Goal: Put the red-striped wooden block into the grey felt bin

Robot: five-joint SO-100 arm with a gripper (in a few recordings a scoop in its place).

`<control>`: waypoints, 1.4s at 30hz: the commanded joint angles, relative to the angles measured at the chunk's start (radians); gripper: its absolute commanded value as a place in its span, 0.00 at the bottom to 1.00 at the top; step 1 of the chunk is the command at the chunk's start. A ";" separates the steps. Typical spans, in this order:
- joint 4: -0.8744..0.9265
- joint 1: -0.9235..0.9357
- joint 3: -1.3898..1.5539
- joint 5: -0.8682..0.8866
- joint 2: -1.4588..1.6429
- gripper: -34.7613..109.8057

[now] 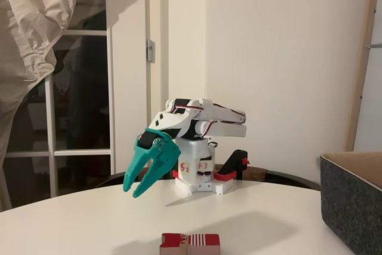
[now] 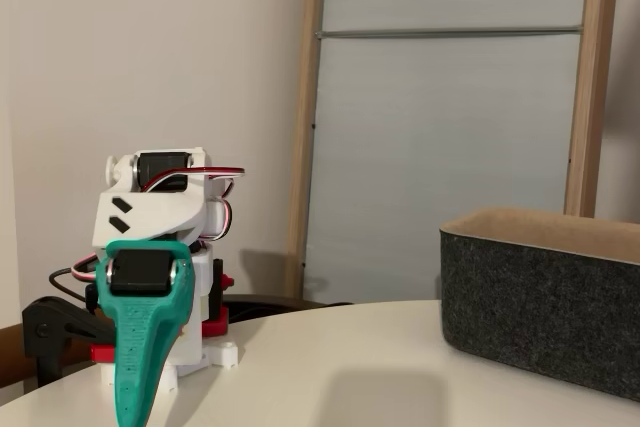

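Note:
The red-striped wooden block point(image 1: 190, 243) lies flat on the white table at the front edge of a fixed view, its red top showing thin white stripes. My teal gripper point(image 1: 132, 193) is held nearly level above the table, behind and to the left of the block and well clear of it. Its fingers stand slightly apart with nothing between them. Seen edge-on in the other fixed view, the gripper point(image 2: 135, 412) is at the lower left. The grey felt bin point(image 1: 352, 207) stands at the right edge, charcoal outside and tan inside. The bin point(image 2: 540, 317) also sits at the right of the other fixed view.
The arm's white base point(image 1: 200, 174) is fixed at the table's far edge by a red-and-black clamp point(image 1: 236, 168). The round white table point(image 1: 268, 219) spreads between the base, block and bin. A wall and a window frame stand behind.

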 commanded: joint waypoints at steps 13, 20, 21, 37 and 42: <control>0.006 -0.104 -0.348 0.086 -0.130 0.34; 0.003 -0.245 -0.647 0.166 -0.370 0.35; 0.002 -0.276 -0.686 0.190 -0.405 0.35; -0.399 -0.612 -0.893 0.454 -0.778 0.39; -0.396 -0.664 -0.994 0.371 -0.907 0.39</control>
